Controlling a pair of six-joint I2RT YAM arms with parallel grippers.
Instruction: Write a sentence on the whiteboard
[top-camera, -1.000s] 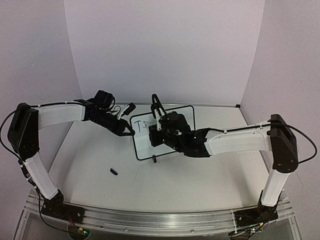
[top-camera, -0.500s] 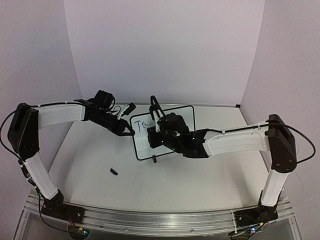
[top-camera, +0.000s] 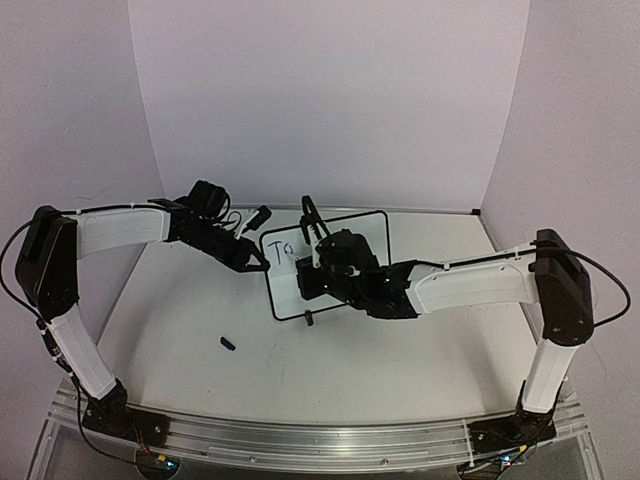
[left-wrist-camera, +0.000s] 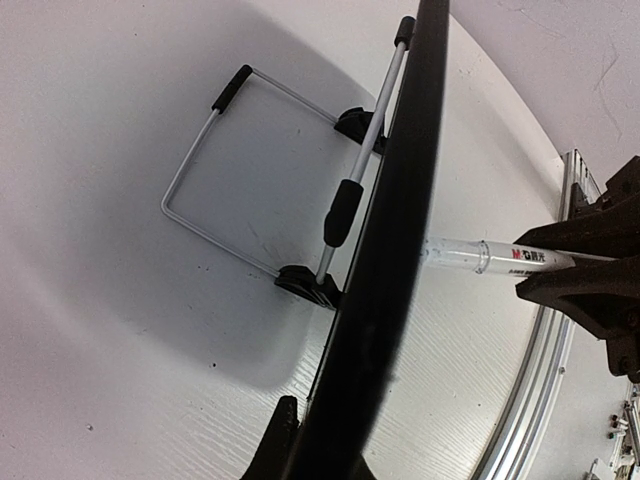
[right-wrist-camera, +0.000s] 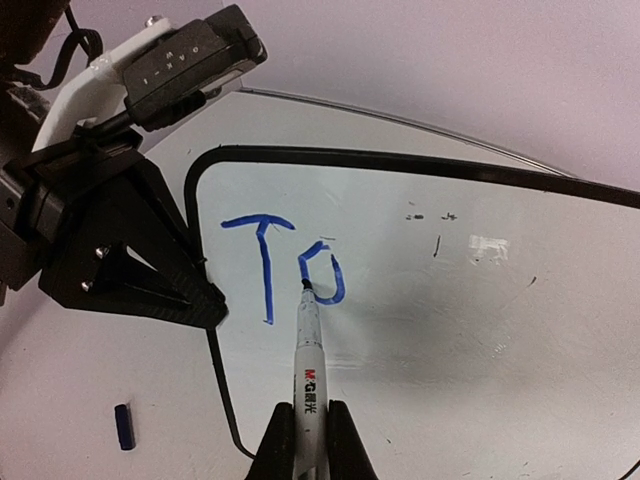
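Note:
The whiteboard (top-camera: 365, 235) stands tilted on the table, its face (right-wrist-camera: 450, 330) filling the right wrist view. The sentence (right-wrist-camera: 283, 265) is a blue "T" and a nearly closed "o" at the board's top left (top-camera: 281, 249). My right gripper (right-wrist-camera: 308, 425) is shut on a white marker (right-wrist-camera: 309, 365), whose tip touches the left stroke of the "o". My left gripper (top-camera: 258, 262) is shut on the board's left edge, and the black frame (left-wrist-camera: 400, 220) runs between its fingers (left-wrist-camera: 275, 435). The marker (left-wrist-camera: 480, 257) also shows past the frame.
A small blue marker cap (top-camera: 228, 343) lies on the table, left of and nearer than the board, and shows again in the right wrist view (right-wrist-camera: 122, 426). The board's wire stand (left-wrist-camera: 250, 170) rests on the table behind it. Walls close in the back and both sides.
My right gripper has shifted slightly left with the marker, and the second letter has grown from a hook into a nearly closed "o". The left arm and the board have not moved.

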